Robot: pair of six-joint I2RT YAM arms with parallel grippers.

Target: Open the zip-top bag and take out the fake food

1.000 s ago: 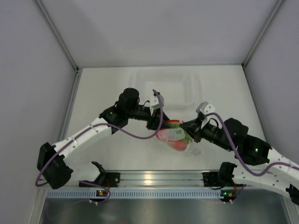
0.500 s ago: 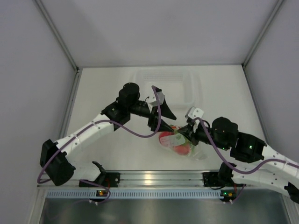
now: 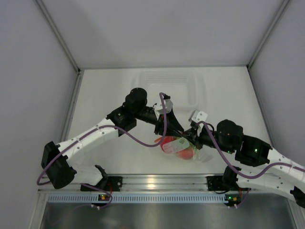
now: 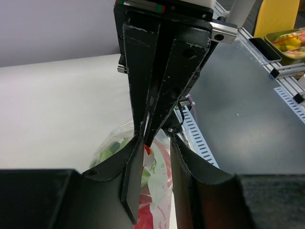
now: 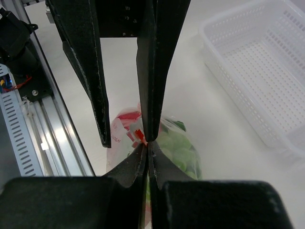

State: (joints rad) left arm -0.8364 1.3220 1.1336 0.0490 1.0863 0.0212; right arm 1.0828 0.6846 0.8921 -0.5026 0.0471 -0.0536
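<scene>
The zip-top bag point(image 3: 180, 146) lies near the table's front middle, clear and crinkly, with its orange-red zip strip point(image 5: 138, 136) pulled up. The fake food is inside: a red round piece point(image 3: 184, 152) and green pieces point(image 5: 180, 144). My right gripper point(image 3: 188, 135) is shut on the bag's top edge at the strip; its jaws point(image 5: 148, 146) are pressed together. My left gripper point(image 3: 174, 127) is open and straddles the same top edge from the other side; in the left wrist view point(image 4: 156, 143) the bag film point(image 4: 159, 181) hangs between its fingers, close to the left pad.
A rigid clear rectangular tray point(image 3: 167, 88) stands behind the bag; it also shows in the right wrist view point(image 5: 259, 71). The aluminium rail point(image 3: 157, 182) runs along the table's front edge, just in front of the bag.
My left gripper closed a little and moved up and right over the bag's top edge. My right gripper stayed nearly in place with the bag in its grip.
</scene>
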